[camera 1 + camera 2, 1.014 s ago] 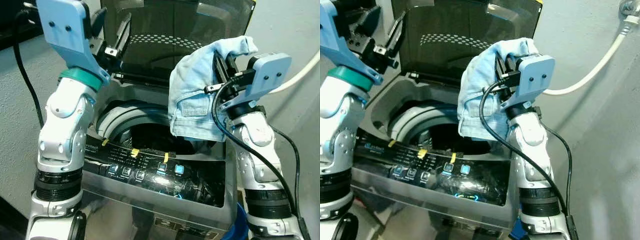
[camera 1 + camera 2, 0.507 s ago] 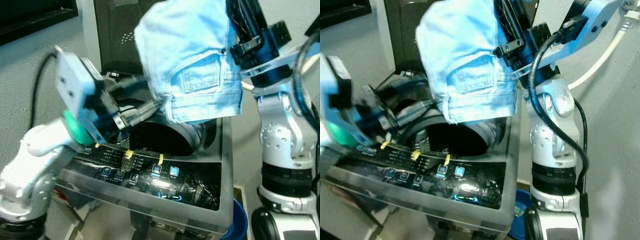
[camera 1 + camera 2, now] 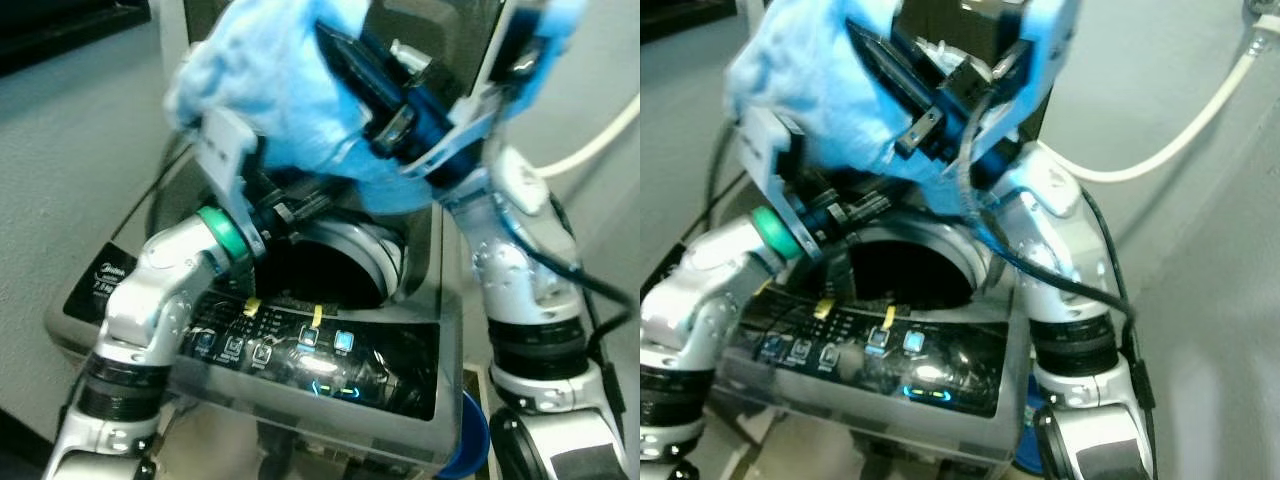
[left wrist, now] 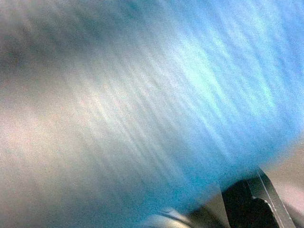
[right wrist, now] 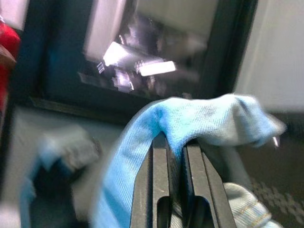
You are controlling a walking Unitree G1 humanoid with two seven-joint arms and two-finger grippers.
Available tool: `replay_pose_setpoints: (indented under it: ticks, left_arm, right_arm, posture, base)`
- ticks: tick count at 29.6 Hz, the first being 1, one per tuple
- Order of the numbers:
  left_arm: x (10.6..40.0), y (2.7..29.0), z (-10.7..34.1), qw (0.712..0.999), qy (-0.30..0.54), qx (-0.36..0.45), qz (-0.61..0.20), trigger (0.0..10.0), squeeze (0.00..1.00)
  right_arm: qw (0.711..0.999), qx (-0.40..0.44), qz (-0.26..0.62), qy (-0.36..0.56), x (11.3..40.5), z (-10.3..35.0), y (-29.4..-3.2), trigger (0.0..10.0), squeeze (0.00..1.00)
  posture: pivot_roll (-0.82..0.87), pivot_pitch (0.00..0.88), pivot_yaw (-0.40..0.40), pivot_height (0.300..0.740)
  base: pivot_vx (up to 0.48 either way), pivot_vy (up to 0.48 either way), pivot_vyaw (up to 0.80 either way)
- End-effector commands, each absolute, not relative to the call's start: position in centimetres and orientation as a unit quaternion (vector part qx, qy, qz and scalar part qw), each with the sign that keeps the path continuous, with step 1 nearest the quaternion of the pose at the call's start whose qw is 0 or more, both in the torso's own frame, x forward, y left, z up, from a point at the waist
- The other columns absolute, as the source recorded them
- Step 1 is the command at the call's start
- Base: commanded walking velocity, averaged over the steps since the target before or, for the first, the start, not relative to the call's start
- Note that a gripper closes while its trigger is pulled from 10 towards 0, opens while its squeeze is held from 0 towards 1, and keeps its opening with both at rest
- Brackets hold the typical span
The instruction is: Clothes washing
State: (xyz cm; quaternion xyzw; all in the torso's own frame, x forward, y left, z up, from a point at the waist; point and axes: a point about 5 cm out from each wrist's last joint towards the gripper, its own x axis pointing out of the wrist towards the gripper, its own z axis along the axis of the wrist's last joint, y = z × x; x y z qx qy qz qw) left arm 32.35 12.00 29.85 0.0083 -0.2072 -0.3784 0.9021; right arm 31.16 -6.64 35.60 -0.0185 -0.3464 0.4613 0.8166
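Right tool [image 5: 173,156] clenched on a fold of the light blue denim garment [image 3: 270,90], held high above the dark round drum opening [image 3: 315,275] of the grey top-loading washing machine [image 3: 420,330]. Garment bunched and blurred, hanging over the left arm. Left tool [image 3: 285,205] low beneath the cloth, at the drum's rim; cannot tell whether clenched or released. Blue cloth pressed close before the left wrist camera. White hose [image 3: 1180,135] along the grey wall at right.
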Motion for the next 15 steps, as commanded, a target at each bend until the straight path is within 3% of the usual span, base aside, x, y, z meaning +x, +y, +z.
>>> replay_pose_setpoints:
  ticks: [1,3,6,8,15]
  left_arm:
    - [32.1,12.6,31.4,0.899,-0.247,0.021,-0.361,10.0,0.00]
    - [32.1,13.0,31.7,0.903,-0.253,0.030,-0.345,10.0,0.00]
    - [31.7,14.1,31.7,0.913,-0.261,0.035,-0.310,10.0,0.00]
    - [31.6,14.3,31.4,0.916,-0.260,0.033,-0.302,10.0,0.00]
    - [33.6,17.1,28.7,0.958,-0.213,0.050,-0.186,10.0,0.00]
  right_arm:
    - [0.831,-0.038,0.457,-0.316,32.2,33.9,-6.1,10.0,0.00]
    - [0.841,-0.047,0.447,-0.302,32.9,33.1,-5.7,10.0,0.00]
    - [0.882,-0.074,0.380,-0.270,35.7,31.7,-4.2,10.0,0.00]
    - [0.889,-0.078,0.367,-0.264,36.3,31.5,-3.7,10.0,0.00]
    - [0.866,-0.135,0.422,-0.231,36.2,29.3,-1.5,10.0,0.00]
  posture:
    - [0.06,0.059,0.006,0.740]
    - [0.06,0.061,0.004,0.740]
    - [0.07,0.066,-0.010,0.740]
    - [0.08,0.065,-0.016,0.740]
    - [0.11,0.072,-0.047,0.740]
  base:
    - [0.000,0.000,0.00]
    - [0.000,0.000,0.00]
    - [0.000,0.000,0.00]
    - [0.000,0.000,0.00]
    - [0.000,0.000,0.00]
